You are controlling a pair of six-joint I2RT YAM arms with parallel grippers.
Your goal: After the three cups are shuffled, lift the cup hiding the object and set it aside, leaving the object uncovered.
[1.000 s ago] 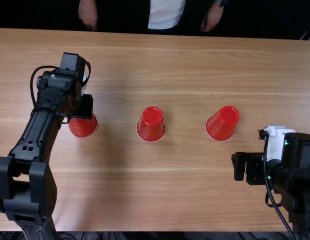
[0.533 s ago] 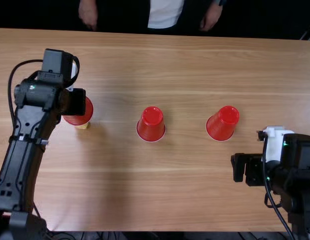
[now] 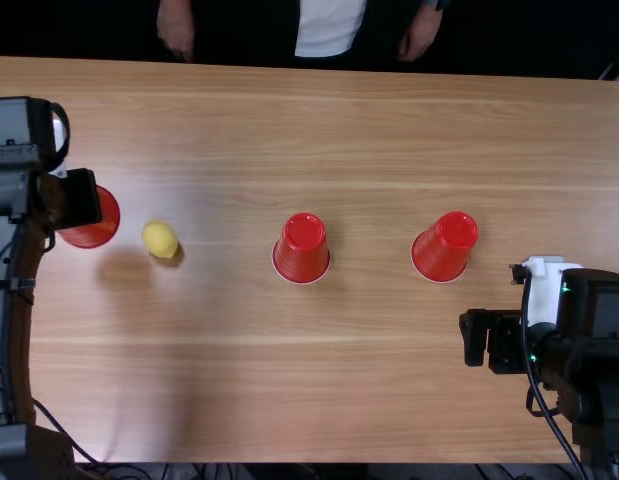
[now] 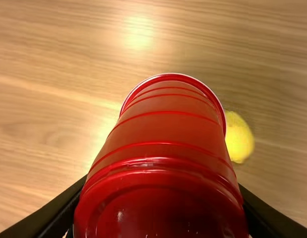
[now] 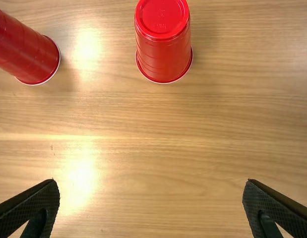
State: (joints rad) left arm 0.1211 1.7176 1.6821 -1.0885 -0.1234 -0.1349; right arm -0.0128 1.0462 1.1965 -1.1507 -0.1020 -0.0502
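Near the table's (image 3: 319, 120) left edge, your left gripper (image 3: 77, 200) clasps the red cup (image 3: 93, 220), and the yellow object (image 3: 160, 240) lies uncovered beside it. Set the cup down well clear, then release.

Lemon (image 3: 160, 239) bare beside red cup (image 3: 95, 220)
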